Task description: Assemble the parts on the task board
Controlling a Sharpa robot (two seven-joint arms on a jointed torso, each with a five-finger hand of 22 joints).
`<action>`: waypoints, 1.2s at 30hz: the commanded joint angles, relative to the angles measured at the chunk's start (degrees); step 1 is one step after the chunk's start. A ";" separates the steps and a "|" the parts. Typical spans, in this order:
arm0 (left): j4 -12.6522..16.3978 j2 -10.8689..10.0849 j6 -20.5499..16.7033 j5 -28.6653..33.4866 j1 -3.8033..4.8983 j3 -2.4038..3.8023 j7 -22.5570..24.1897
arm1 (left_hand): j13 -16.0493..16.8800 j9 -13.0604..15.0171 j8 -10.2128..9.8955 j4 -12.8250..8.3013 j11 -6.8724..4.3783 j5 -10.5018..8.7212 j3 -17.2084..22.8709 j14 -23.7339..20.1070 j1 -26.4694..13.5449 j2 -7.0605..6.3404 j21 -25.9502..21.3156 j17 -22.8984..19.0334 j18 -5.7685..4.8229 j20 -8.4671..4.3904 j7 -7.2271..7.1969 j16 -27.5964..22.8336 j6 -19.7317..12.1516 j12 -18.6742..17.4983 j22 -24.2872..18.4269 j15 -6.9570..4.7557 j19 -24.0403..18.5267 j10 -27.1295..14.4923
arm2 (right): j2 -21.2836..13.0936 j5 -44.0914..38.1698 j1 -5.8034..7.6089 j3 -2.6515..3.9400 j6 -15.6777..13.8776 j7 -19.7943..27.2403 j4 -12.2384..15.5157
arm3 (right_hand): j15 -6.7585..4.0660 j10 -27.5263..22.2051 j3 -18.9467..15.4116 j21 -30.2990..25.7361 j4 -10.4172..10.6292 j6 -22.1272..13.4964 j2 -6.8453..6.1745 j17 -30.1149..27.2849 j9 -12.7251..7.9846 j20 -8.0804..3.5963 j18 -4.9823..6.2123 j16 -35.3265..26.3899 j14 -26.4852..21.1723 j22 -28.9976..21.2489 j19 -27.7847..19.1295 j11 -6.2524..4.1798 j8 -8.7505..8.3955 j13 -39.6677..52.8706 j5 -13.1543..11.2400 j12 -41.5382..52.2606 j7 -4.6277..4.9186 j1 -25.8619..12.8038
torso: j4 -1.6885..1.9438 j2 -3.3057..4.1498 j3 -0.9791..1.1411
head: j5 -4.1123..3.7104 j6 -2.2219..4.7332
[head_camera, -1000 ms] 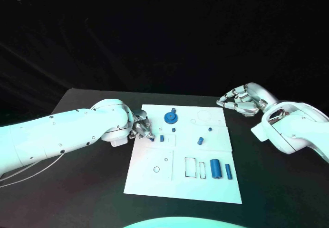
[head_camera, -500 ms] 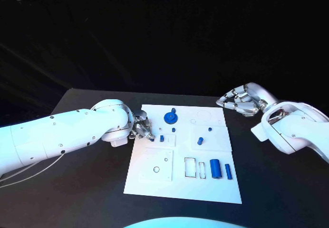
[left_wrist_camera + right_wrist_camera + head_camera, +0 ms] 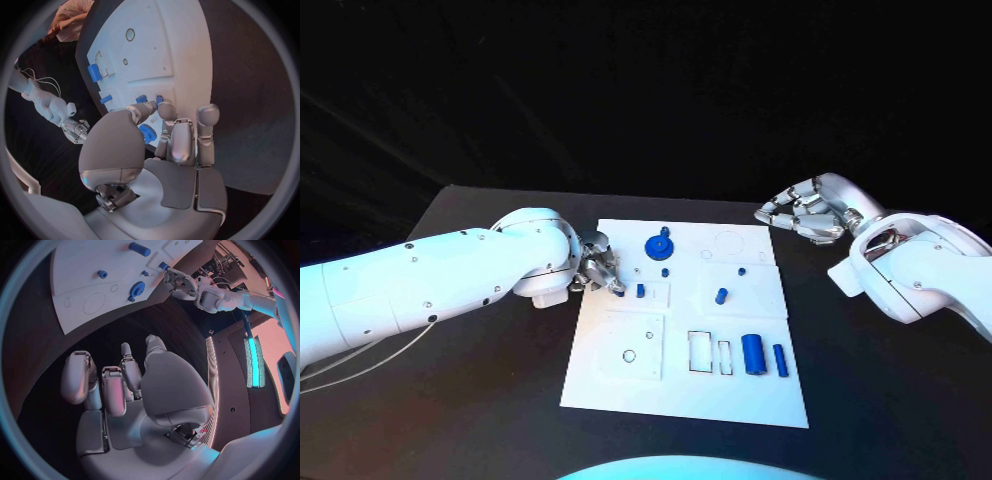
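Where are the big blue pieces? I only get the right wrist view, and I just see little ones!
Observer: In the head view, two long blue cylinders lie side by side on the flat white task board, in its near right part.
Operator: Are they inside holes?
Observer: No, they lie flat on the board, right beside two black-outlined rectangles.
Operator: What is the left robot hand doing?
Observer: The left wrist view shows the left robot hand over the board with its fingertips right by two small blue pegs. I cannot tell whether it touches them.
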 commanded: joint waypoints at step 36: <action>-1.07 0.48 1.74 -0.06 -0.10 -0.06 -0.51 | 3.67 -1.94 0.33 5.85 -0.58 0.00 -7.41 1.42 -6.98 1.16 0.90 0.19 -0.54 -0.53 -2.76 0.21 4.88 3.41 1.55 -0.82 1.44 1.89 | 0.05 -0.44 -0.09 0.00 0.44 -0.12 -0.16 | -0.33 -0.35 -0.44 -0.24 0.21 -0.10 0.09 7.37 0.12 -0.09 0.61 -0.12 3.97 2.05 -0.17 -0.05 0.36 0.05 0.23 -0.17 -0.09 0.25 | -0.02 -0.03 0.01 | -0.09 -0.30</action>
